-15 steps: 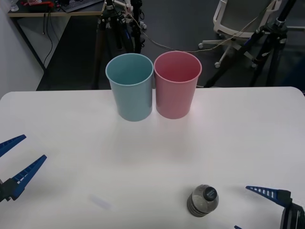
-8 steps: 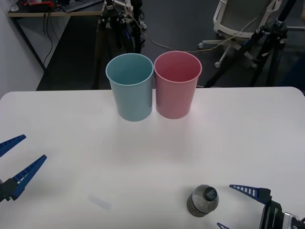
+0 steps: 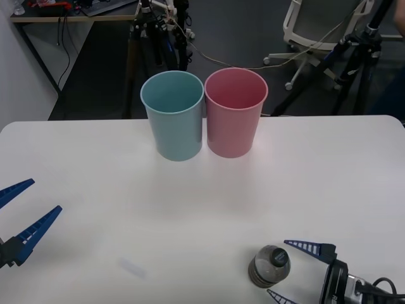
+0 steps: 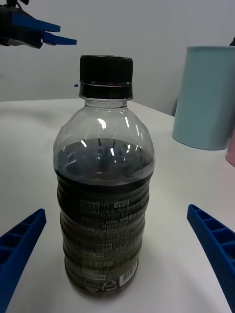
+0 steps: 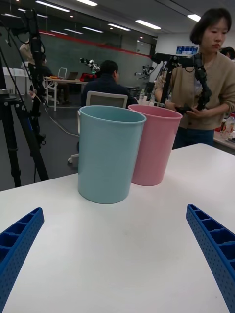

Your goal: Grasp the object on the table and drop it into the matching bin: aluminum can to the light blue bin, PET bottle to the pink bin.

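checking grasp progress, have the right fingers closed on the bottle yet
No, the right gripper fingers stand apart on either side of the upright bottle, not touching it.

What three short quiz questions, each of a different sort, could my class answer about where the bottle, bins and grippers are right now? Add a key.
1. True or false: the PET bottle stands upright on the table.
2. Which bin is on the robot's right: A) the light blue bin, B) the pink bin?
3. Fill in: the right gripper has its fingers ____ on either side of the bottle, while the left gripper waits at the table's left edge.

Key: 1 true. 2 B. 3 open.
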Controlling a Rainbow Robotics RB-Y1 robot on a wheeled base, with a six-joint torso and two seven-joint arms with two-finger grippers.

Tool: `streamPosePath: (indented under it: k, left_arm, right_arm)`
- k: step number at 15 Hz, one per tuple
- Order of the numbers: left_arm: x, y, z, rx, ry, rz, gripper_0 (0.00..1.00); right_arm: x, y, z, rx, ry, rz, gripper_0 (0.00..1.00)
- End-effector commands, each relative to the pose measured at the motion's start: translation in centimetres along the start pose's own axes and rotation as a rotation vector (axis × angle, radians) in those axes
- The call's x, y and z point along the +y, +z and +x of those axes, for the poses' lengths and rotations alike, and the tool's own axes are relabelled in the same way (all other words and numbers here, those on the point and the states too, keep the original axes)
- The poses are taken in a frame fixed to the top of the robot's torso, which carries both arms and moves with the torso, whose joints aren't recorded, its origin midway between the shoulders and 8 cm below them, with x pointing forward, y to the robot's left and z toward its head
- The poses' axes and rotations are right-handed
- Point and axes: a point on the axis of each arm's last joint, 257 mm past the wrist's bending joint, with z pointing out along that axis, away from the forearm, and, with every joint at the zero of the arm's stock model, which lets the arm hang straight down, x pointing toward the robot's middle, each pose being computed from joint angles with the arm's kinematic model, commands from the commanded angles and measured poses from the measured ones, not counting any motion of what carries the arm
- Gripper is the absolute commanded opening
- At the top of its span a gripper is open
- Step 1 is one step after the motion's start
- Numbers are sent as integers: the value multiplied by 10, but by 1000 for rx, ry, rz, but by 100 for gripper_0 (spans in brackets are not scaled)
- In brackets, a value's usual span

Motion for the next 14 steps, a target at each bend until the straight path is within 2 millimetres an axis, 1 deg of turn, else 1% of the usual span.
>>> streamPosePath:
  k: [1,6,11,13,14]
  left_arm:
    - [0,0,0,0,0,0,100]
    - [0,0,0,0,0,0,100]
    - [0,0,0,0,0,0,100]
    - [0,0,0,0,0,0,100]
    - [0,0,0,0,0,0,100]
  right_arm:
    - [3,14,2,-2,4,-2,100]
    - [3,37,-1,-22,-10,-14,100]
    - [4,48,-4,-36,-12,-21,100]
    - [4,48,-5,-38,-13,-20,100]
    - [4,48,-5,-39,-11,-21,29]
